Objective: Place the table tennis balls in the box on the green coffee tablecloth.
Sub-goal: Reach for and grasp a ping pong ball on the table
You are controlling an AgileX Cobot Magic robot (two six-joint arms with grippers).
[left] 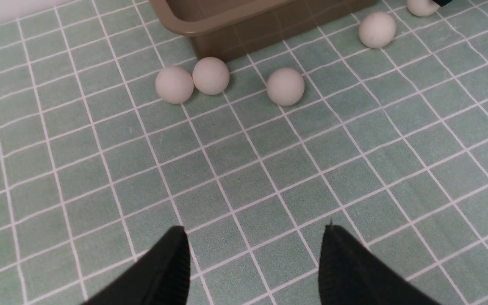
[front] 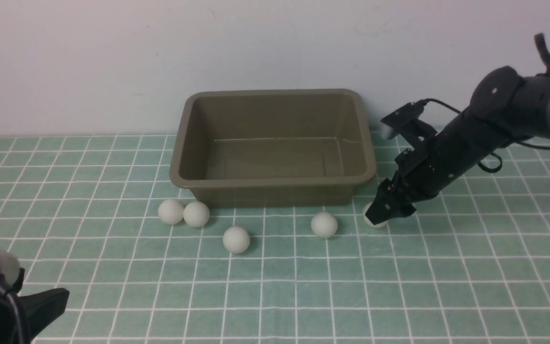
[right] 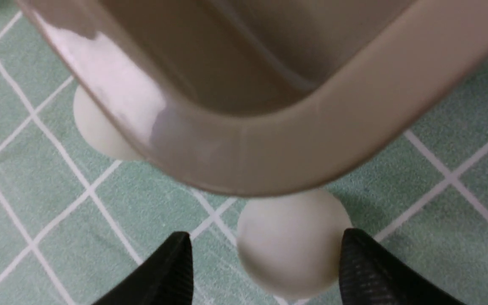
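Observation:
The olive-brown box (front: 275,181) stands empty at the back middle of the green coffee tablecloth (front: 399,286). Several white table tennis balls lie in front of it: two touching (front: 171,211) (front: 196,214), one nearer (front: 236,239), one further right (front: 324,224). My right gripper (front: 384,216) is open, down at the cloth by the box's front right corner. It straddles another ball (right: 290,241), with one finger touching it. My left gripper (left: 252,233) is open and empty, raised at the front left (front: 41,306).
The box rim (right: 295,144) overhangs close above the straddled ball, and another ball (right: 95,127) shows partly behind it. A pale wall runs behind the box. The left wrist view shows the box corner (left: 210,29) and the balls (left: 285,86).

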